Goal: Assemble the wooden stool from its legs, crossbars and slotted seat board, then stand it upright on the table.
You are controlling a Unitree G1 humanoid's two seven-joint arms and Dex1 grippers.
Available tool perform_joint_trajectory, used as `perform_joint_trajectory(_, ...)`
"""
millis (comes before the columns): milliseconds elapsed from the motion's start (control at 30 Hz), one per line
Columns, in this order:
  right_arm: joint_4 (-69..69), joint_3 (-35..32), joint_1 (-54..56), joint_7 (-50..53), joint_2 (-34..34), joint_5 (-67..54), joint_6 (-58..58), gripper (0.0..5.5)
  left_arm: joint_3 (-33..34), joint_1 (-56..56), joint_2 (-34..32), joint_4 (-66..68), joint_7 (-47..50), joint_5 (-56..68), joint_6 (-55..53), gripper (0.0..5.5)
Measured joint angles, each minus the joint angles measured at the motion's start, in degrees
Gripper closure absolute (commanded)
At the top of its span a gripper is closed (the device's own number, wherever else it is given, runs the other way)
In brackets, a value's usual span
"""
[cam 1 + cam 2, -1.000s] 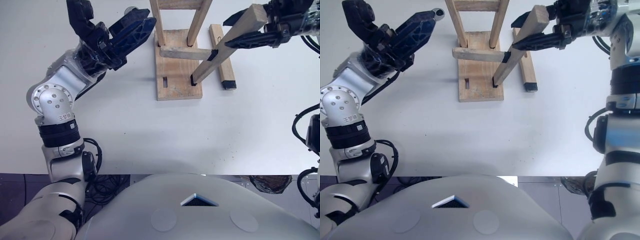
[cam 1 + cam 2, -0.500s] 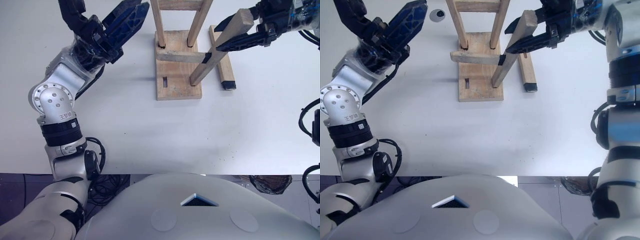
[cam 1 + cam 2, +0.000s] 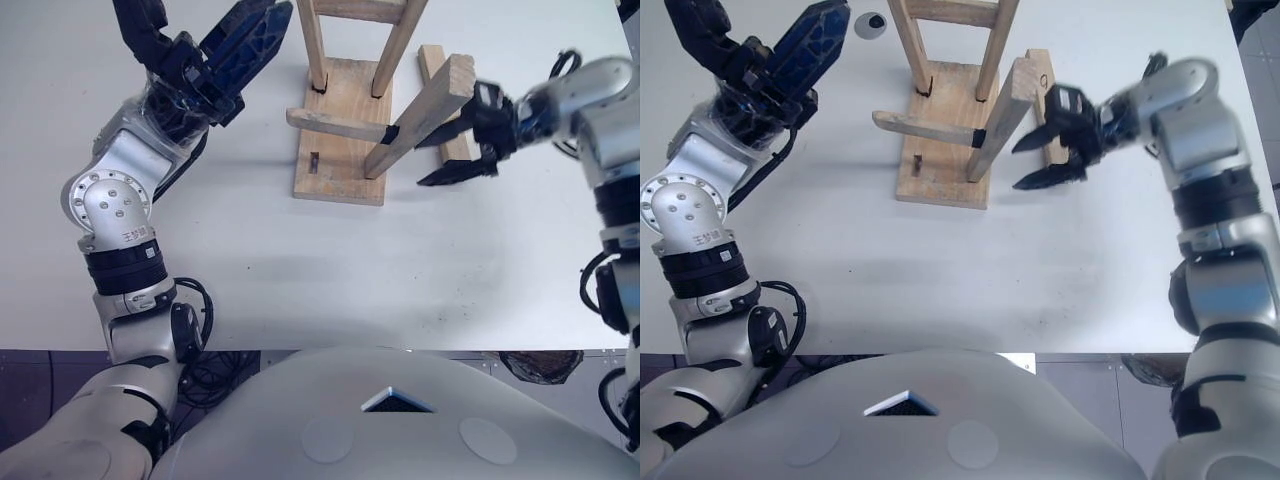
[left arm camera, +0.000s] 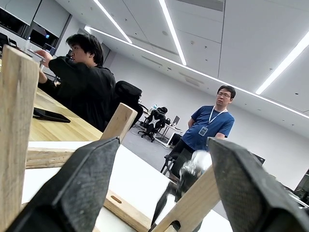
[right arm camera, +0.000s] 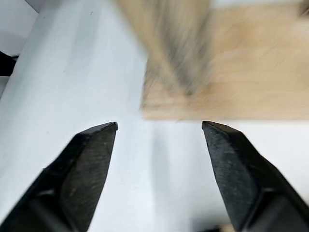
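The slotted seat board point(image 3: 335, 150) lies flat on the white table, turned askew. Two legs point(image 3: 318, 45) stand in its far end, joined by a crossbar point(image 3: 362, 10). A third leg point(image 3: 425, 105) leans tilted at the board's near right corner, its crossbar point(image 3: 335, 124) sticking out to the left. A loose leg point(image 3: 436, 62) lies behind it. My right gripper point(image 3: 418, 165) is open just right of the tilted leg, holding nothing; its wrist view shows both fingers point(image 5: 91, 164) spread before the board point(image 5: 241, 67). My left gripper point(image 3: 200, 15) hangs open at the far left, fingers point(image 4: 72, 193) wide apart.
A small dark round object point(image 3: 873, 22) lies on the table far left of the stool. Bare white tabletop point(image 3: 300, 270) stretches from the board to the near edge.
My right gripper has let go of the third leg and moved down and nearer. The seat board has swung askew, and the leg with its crossbar now leans free. The left gripper barely moved.
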State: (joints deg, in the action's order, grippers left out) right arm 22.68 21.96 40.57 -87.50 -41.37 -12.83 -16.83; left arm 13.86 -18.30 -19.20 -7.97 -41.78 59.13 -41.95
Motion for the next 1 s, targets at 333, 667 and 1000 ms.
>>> perform_joint_trajectory(333, -18.8, -20.2, -21.7, 36.9, 5.0, 3.0, -24.5, 1.14, 4.1, 1.2, -0.2, -0.8, 6.4, -0.8, 2.9, 2.16)
perform_joint_trajectory(667, -24.8, -24.5, -30.2, 61.9, 18.4, 5.0, -30.8, 1.85, 2.6, -1.3, 1.7, 3.9, 9.7, -6.8, 7.4, 2.16)
perform_joint_trajectory(1000, -21.5, -24.6, -30.9, 66.8, 18.7, 6.0, -23.5, 3.36, -1.5, -0.7, 1.6, 3.9, 7.8, -12.5, 10.0, 1.59)
